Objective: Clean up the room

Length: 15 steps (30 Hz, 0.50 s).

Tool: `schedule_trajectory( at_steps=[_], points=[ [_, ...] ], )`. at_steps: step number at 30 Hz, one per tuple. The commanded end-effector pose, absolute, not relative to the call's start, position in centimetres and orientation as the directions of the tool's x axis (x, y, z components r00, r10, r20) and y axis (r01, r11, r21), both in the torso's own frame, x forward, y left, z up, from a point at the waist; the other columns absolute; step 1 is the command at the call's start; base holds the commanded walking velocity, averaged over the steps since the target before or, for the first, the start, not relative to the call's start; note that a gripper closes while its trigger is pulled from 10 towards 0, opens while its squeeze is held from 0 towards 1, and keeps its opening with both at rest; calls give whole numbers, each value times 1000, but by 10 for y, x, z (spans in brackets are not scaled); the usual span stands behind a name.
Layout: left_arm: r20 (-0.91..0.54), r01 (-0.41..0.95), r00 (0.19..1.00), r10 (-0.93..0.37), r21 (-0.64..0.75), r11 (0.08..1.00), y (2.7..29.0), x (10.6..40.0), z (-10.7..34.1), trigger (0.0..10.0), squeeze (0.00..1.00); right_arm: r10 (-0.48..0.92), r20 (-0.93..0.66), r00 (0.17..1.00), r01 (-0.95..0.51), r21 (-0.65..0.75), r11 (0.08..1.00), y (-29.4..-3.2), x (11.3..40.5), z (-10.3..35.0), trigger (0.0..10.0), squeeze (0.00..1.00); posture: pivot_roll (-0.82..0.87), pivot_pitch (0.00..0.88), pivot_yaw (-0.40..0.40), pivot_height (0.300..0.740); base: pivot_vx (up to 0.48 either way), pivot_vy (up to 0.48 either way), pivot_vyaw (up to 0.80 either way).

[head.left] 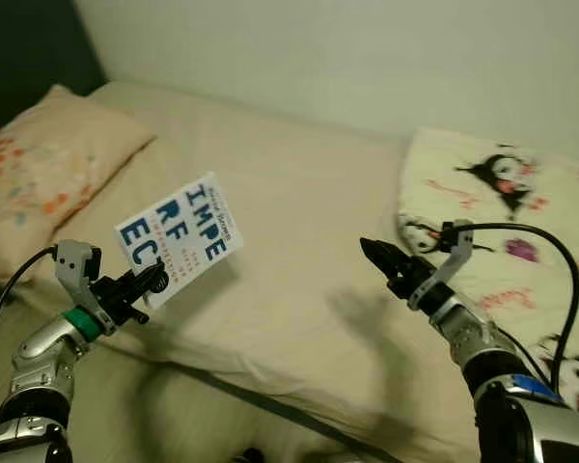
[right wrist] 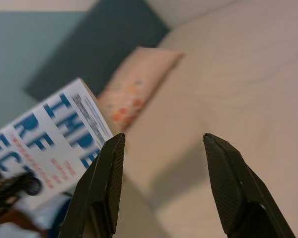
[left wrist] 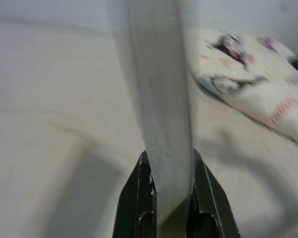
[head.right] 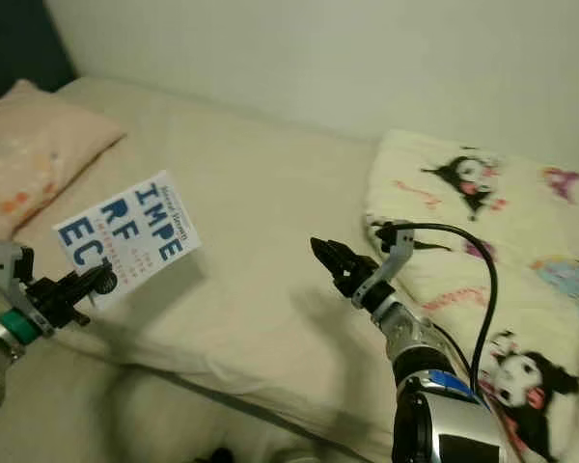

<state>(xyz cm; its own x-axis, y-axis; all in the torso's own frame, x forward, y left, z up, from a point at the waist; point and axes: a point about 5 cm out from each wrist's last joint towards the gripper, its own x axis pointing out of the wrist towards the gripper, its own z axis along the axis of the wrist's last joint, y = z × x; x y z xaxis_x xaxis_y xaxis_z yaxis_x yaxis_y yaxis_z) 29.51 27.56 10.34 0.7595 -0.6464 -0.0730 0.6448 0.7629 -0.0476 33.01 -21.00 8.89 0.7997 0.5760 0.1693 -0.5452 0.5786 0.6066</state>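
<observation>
We hold a white book (head.left: 179, 237) in our left end effector (head.left: 147, 285), clenched on its lower edge, so that the book stands up in the air above the near edge of the bed (head.left: 299, 241). Its cover faces us and carries large blue letters, "IMPE", "RF" and "EC", with smaller red lines of print beside them that we cannot read. In the left wrist view the book's thin edge (left wrist: 156, 99) rises straight out from between the two black fingers (left wrist: 134, 198), which press on it from both sides.

Our right end effector (head.left: 381, 258) is released: in the right wrist view its two black fingers (right wrist: 102, 188) stand well apart with nothing between them. It hovers over the middle of the bed, apart from the book and pointing towards it, and a black cable (head.left: 550, 251) loops from its wrist back along the silver arm.

The bed is covered with a plain cream sheet. At its head on our left lies a peach pillow (head.left: 43, 169) with small orange and red flowers, close to the book. On our right lies a folded cream blanket (head.left: 507, 207) printed with black and white cartoon figures, just beside the right end effector. A pale wall (head.left: 367, 58) runs behind the bed, with a dark panel (head.left: 24, 48) in the far left corner.
</observation>
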Motion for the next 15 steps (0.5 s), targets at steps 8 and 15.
schedule_trajectory(
  at_steps=[8, 15],
  points=[
    [18, 914, 403, -915, 44, 403, 254, 299, 174, 10000, 0, 831, 296, 471, -814, 508, 281, -188, 313, 102, 10000, 0, -146, 0, 54, 740, 0, 0, 795],
    [19, 963, 269, -963, 15, 270, 230, 296, 171, 10000, 0, 879, 311, 360, -874, 441, 202, -164, 312, 111, 10000, 0, -147, 0, 55, 740, 0, 0, 415]
  ],
)
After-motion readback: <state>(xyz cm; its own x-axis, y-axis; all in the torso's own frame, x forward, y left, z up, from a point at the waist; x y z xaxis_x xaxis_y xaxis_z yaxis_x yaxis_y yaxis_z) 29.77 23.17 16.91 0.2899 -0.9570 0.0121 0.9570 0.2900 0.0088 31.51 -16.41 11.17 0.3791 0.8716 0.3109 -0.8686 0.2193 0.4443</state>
